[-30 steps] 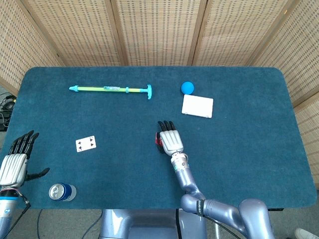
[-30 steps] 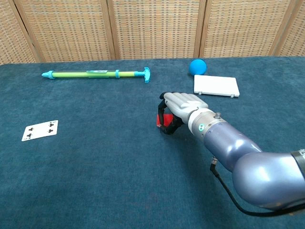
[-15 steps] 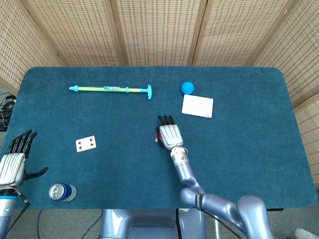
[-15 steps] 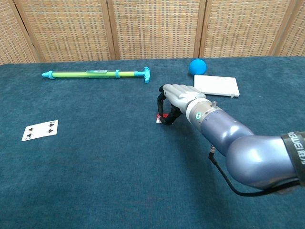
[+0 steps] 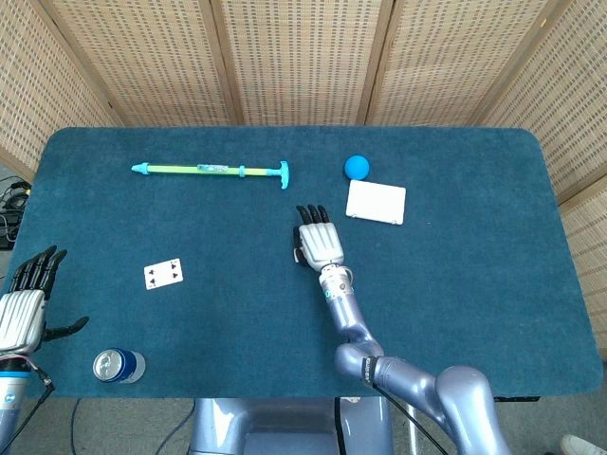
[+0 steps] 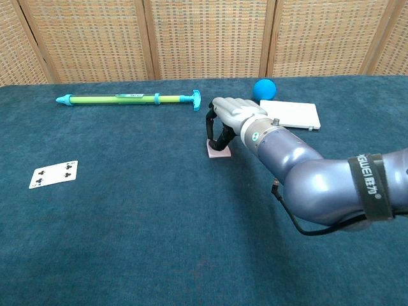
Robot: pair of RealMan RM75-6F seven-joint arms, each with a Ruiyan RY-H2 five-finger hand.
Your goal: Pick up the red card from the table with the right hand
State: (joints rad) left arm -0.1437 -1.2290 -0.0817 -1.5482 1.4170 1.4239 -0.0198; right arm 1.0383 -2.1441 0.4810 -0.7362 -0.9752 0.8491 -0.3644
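Observation:
My right hand [image 5: 320, 245] is over the middle of the blue table, palm down. In the chest view the right hand [image 6: 231, 115] pinches the red card [image 6: 220, 151] between thumb and fingers. The card hangs under the fingertips, nearly flat, and shows a pale pinkish face. It seems slightly off the cloth. From the head view the card is hidden beneath the hand. My left hand [image 5: 24, 308] hovers at the table's near left edge, fingers spread and holding nothing.
A playing card [image 5: 163, 274] lies at the left and a can [image 5: 119, 365] stands near the front left edge. A green and blue rod [image 5: 211, 171] lies at the back. A blue ball [image 5: 357, 167] and a white box [image 5: 376, 202] sit right of the hand.
My right hand has moved away from me and upward, taking the card along. The card's face now looks pale pink instead of red. The left hand drifted slightly to the left.

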